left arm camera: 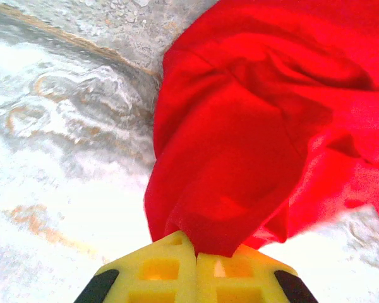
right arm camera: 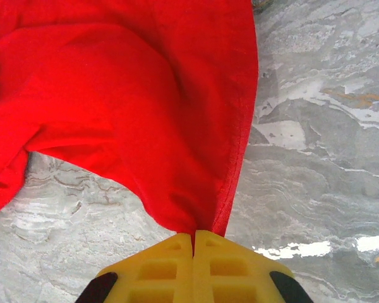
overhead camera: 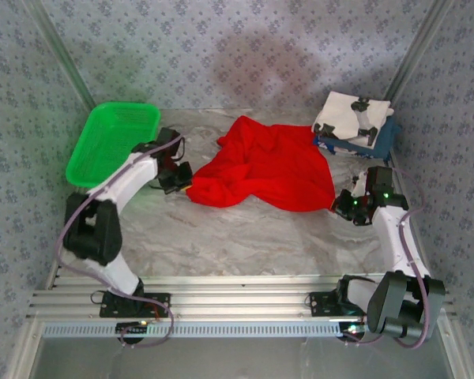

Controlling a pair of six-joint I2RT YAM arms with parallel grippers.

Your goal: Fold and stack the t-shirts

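Observation:
A bright red t-shirt [overhead camera: 272, 167] lies crumpled across the middle of the marble table. My left gripper [overhead camera: 182, 183] is shut on its left edge; in the left wrist view the red cloth [left arm camera: 240, 145] bunches out from between the yellow fingers [left arm camera: 167, 268]. My right gripper [overhead camera: 341, 207] is shut on the shirt's right hem, and the red t-shirt [right arm camera: 132, 107] hangs from the closed fingers [right arm camera: 224, 268] there. A folded white t-shirt [overhead camera: 349, 114] with black marks rests on a folded navy t-shirt [overhead camera: 383, 138] at the back right.
A green mesh basket [overhead camera: 114, 142] stands at the back left, just behind the left arm. Patterned walls close in the table at the back and sides. Bare marble [overhead camera: 237, 237] stretches in front of the red shirt toward the arm bases.

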